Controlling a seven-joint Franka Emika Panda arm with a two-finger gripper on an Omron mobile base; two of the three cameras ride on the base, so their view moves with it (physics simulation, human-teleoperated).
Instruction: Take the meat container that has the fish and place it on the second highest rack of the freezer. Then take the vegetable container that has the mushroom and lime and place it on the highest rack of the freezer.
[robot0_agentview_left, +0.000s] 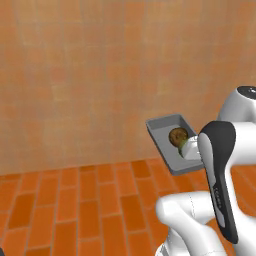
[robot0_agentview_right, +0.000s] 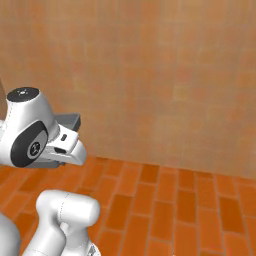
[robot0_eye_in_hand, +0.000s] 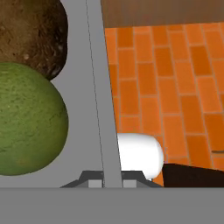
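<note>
The robot's white arm carries a shallow grey rectangular tray (robot0_agentview_left: 168, 131) up in the air, well above the orange brick floor (robot0_agentview_left: 75, 200) and in front of the mottled tan wall (robot0_agentview_left: 75, 75). From the left base view the tray's long axis runs from its far upper-left corner down toward the arm's wrist at the lower right, and it is tipped so its open face shows. Inside it lies a small brown rounded mushroom (robot0_agentview_left: 177, 135), and just beside that, on the wrist side, a small yellow-green lime (robot0_agentview_left: 183, 145) that is partly hidden by the arm. In the hand view the lime (robot0_eye_in_hand: 28, 120) and the mushroom (robot0_eye_in_hand: 33, 35) sit touching each other a little way from the tray's wall (robot0_eye_in_hand: 98, 87), which runs straight away from the camera. The gripper (robot0_eye_in_hand: 111, 181) is clamped narrow on that rim, one finger tip on each side of the wall. From the right base view just one grey upper corner and a bit of the lower edge of the tray (robot0_agentview_right: 67, 120) show behind the hand.
</note>
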